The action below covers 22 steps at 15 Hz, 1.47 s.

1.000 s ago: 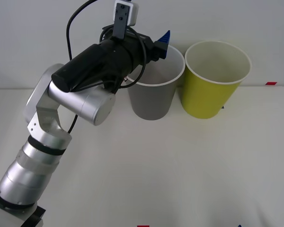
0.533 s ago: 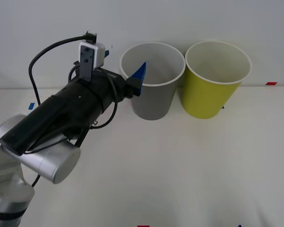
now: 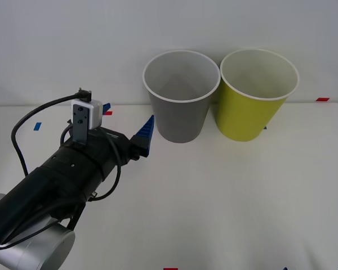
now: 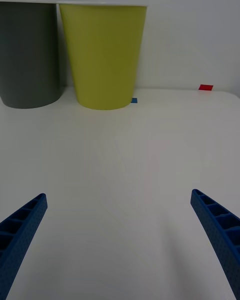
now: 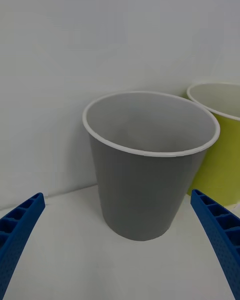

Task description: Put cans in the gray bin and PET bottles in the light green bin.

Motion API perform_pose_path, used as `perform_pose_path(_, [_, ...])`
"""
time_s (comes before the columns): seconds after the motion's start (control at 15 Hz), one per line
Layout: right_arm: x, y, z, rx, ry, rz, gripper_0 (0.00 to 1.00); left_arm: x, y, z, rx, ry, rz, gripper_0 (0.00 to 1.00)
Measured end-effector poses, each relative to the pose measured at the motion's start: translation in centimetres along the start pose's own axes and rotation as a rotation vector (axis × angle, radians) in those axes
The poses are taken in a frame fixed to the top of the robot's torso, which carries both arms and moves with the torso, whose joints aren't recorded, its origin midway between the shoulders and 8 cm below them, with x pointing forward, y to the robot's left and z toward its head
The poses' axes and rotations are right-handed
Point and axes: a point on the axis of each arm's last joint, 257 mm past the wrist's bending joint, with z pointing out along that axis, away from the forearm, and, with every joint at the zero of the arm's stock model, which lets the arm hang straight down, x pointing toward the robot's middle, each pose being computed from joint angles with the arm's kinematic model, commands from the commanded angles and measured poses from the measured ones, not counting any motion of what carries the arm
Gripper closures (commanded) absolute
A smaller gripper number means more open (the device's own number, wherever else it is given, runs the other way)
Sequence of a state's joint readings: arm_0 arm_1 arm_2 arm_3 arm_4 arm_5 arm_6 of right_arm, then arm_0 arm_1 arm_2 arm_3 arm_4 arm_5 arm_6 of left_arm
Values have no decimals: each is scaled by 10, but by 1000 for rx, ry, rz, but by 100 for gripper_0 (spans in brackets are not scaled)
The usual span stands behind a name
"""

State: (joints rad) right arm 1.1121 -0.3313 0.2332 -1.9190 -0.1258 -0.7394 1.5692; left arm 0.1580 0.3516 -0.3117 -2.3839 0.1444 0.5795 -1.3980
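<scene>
Fingers (image 3: 145,134) of the left arm spread wide, empty, near the gray bin (image 3: 180,112).

The gray bin (image 3: 181,107) has a white rim and pale inside; the light green bin (image 3: 254,107) is yellow-green, also white-rimmed. The desk (image 3: 225,197) is white, with small blue and red tape marks. The left gripper (image 5: 120,260) has blue ribbed fingers (image 3: 145,134) on a black and silver arm.

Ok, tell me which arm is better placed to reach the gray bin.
Probably left: the open left gripper points at the gray bin from nearby; the right gripper, open, sits farther back.
</scene>
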Motion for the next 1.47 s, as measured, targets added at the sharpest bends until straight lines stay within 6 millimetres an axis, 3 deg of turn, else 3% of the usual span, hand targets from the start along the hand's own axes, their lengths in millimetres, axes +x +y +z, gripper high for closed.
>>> perform_pose_path(0.4, [0, 0, 0, 0, 0, 0, 0, 16, 5, -16, -53, -16, -71, 0])
perform_pose_path(0.73, [0, 0, 0, 0, 0, 0, 0, 42, 16, -44, -102, -76, -101, 0])
perform_pose_path(0.93, [0, 0, 0, 0, 0, 0, 0, 78, 26, -61, -133, -105, -103, 0])
perform_pose_path(1.2, [0, 0, 0, 0, 0, 0, 0, 129, 27, -97, -164, -68, -85, 0])
perform_pose_path(1.47, [0, 0, 0, 0, 0, 0, 0, 149, 18, -127, -172, -28, -30, 0])
